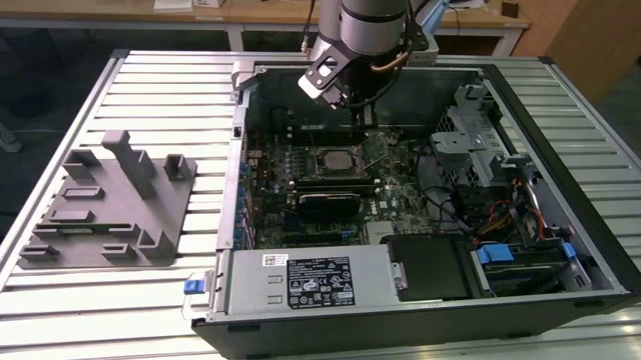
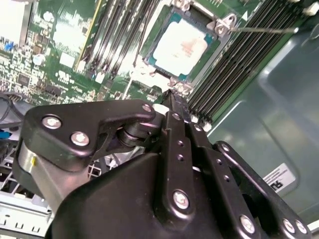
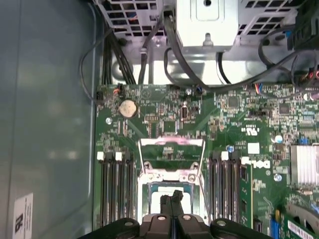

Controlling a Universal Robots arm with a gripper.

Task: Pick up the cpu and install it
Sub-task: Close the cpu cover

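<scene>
Inside the open computer case (image 1: 401, 330), cpu (image 2: 179, 45) seated in the motherboard socket (image 3: 172, 177), gripper (image 3: 174, 195) just above it, fingers pressed together, grasping nothing.

A robotics lab or workshop is showing itself here: a slatted metal tabletop (image 1: 150, 82) is carrying an open computer case (image 1: 401, 330) directly beneath the end effector (image 1: 362, 124), a grey fixture (image 1: 110, 202) is sitting well apart from it, and wooden desks (image 1: 270, 13) are standing behind it.
</scene>
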